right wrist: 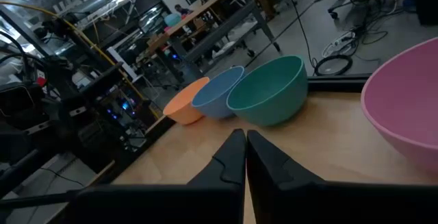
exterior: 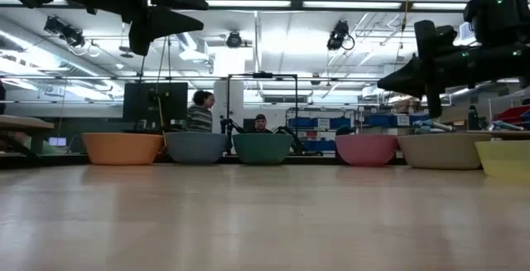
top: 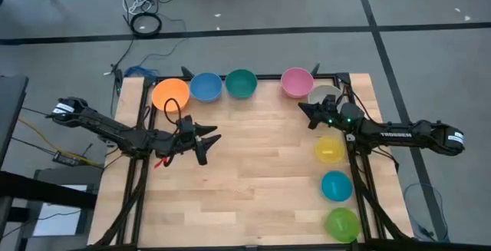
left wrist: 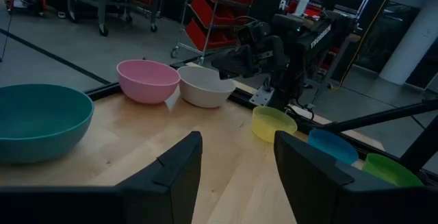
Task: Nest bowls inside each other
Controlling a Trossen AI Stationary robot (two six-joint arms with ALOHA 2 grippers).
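Five bowls stand in a row along the table's far edge: orange [top: 170, 94], blue [top: 205, 87], teal [top: 241, 83], pink [top: 296, 82] and grey-white [top: 324, 94]. The right arm partly covers the grey-white one. Yellow [top: 329, 149], cyan [top: 336, 186] and lime green [top: 342, 224] bowls line the right edge. My left gripper [top: 209, 145] hovers open above the table, nearer than the orange and blue bowls, with nothing between its fingers [left wrist: 236, 148]. My right gripper [top: 304, 110] is shut and empty [right wrist: 245, 138], raised just in front of the pink and grey-white bowls.
A black frame [top: 261, 76] runs along the table's far and side edges. The middle and near part of the wooden tabletop [top: 253, 189] holds no objects. Cables [top: 146, 24] lie on the floor beyond the table, and people [exterior: 199, 109] sit in the room behind.
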